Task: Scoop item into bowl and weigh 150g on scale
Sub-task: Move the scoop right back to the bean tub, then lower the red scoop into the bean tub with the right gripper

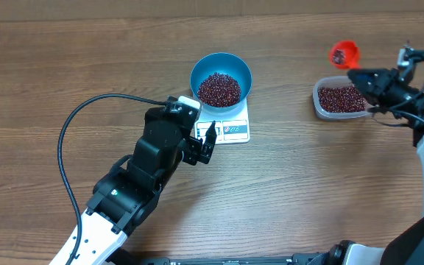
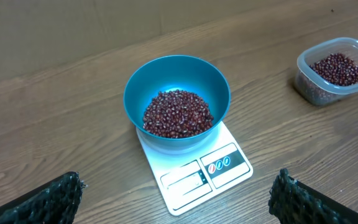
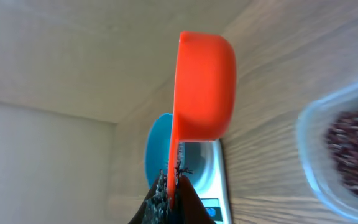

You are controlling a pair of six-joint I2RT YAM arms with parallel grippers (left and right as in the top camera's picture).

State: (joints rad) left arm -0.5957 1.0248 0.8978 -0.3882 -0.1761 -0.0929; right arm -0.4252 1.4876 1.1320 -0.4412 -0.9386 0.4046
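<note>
The blue bowl (image 1: 221,68) stands on the white scale (image 1: 235,131) at the table's middle, with a heap of dark red beans (image 1: 218,89) inside. My left gripper (image 1: 206,144) hovers just in front of the scale, open, with nothing between its fingers. In the left wrist view the bowl (image 2: 177,81) and scale (image 2: 197,174) lie ahead of the wide-apart fingertips (image 2: 67,190). My right gripper (image 1: 358,76) is at the far right, shut on the handle of an orange scoop (image 1: 344,53). The right wrist view shows the scoop (image 3: 204,87) side-on above the gripper (image 3: 174,183).
A clear plastic tub (image 1: 338,99) holding more beans sits at the right, just under the right gripper. In the left wrist view the tub (image 2: 335,70) is at the upper right. A black cable (image 1: 72,147) loops over the table left of the left arm.
</note>
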